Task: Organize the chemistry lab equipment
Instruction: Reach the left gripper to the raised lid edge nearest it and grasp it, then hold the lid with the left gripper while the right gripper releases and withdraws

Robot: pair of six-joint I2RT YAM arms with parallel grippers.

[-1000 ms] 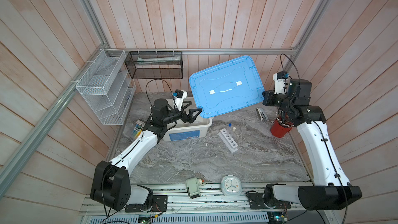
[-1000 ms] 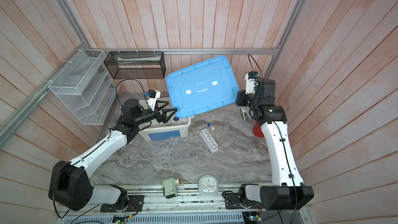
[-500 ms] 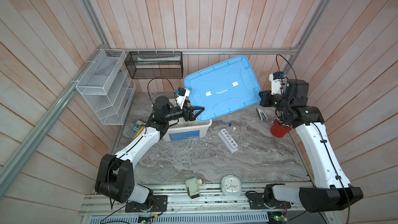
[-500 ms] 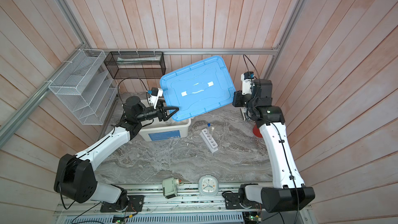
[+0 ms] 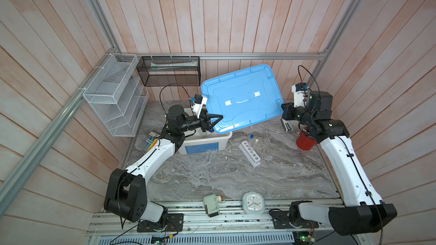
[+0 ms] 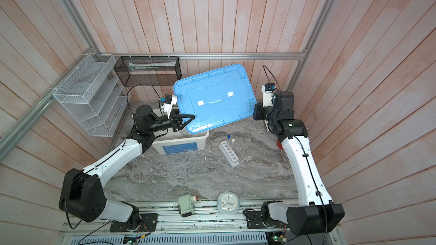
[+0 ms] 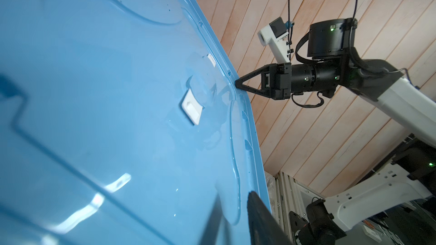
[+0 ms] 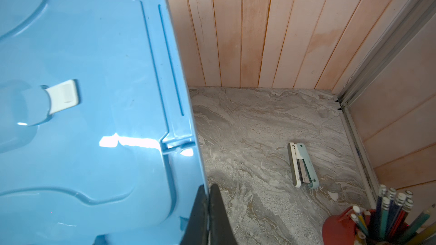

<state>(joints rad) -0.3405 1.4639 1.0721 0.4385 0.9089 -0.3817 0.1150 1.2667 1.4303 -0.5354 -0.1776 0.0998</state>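
Your right end effector (image 8: 208,189) is pinched together on the rim of the blue plastic lid (image 5: 243,97), which hangs tilted in the air above the grey marbled table (image 5: 212,175). Your left end effector (image 5: 215,121) sits at the lid's opposite corner with its jaws either side of the edge; they are closing but not yet clamped on it. Under that corner stands the white plastic bin (image 5: 205,143). The white six-hole rack (image 5: 250,154) rests on the table near the bin, with a blue-capped clear tube (image 5: 251,138) and a white-capped clear tube (image 5: 256,143) standing in its far end. The red cup of pencils (image 5: 305,140) stands by your right arm, well apart from the rack
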